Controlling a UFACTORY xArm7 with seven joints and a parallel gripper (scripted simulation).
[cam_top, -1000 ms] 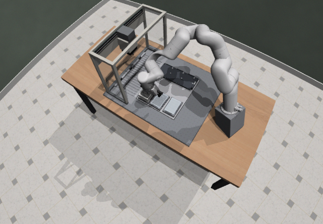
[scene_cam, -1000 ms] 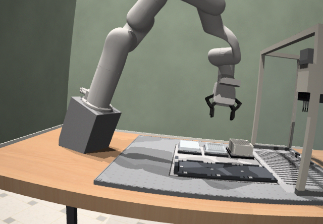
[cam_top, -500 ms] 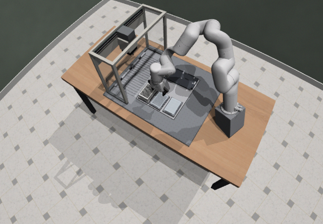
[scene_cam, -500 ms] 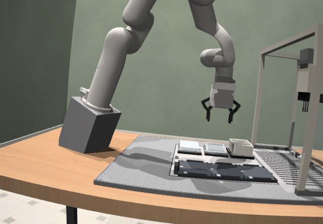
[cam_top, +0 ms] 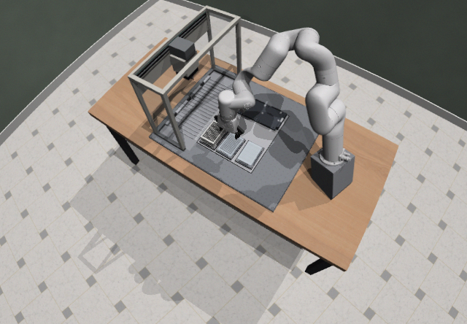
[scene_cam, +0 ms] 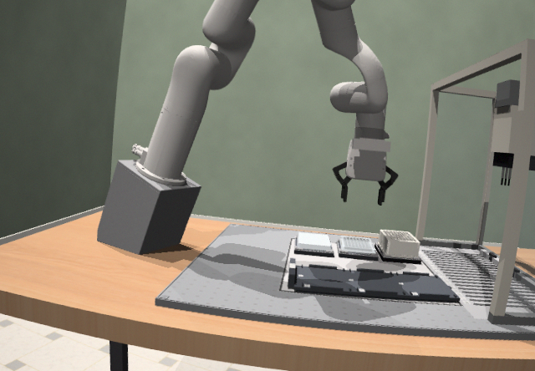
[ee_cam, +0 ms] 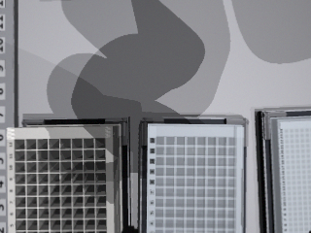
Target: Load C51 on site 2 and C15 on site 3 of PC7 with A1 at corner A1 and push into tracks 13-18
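My gripper (scene_cam: 363,194) is open and empty. It hangs well above the row of nests, roughly over the 96-well plate; it also shows in the top view (cam_top: 230,133). The deep-well block C51 (scene_cam: 399,242) (ee_cam: 63,182) sits in the nest nearest the rails. The 96-well plate C15 (scene_cam: 357,245) (ee_cam: 194,177) sits in the middle nest. The 384-well plate C16 (scene_cam: 313,241) (ee_cam: 293,175) sits in the nest nearest the arm's base. The dark carrier PC7 (scene_cam: 371,282) (cam_top: 265,114) lies on the apron with nothing on its sites.
The loading rails (scene_cam: 466,273) (cam_top: 199,101) lie under the instrument's open frame (cam_top: 181,71), whose posts stand at the rails' corners. A dark head (scene_cam: 503,160) hangs inside the frame. Track numbers (ee_cam: 2,97) run along the apron edge.
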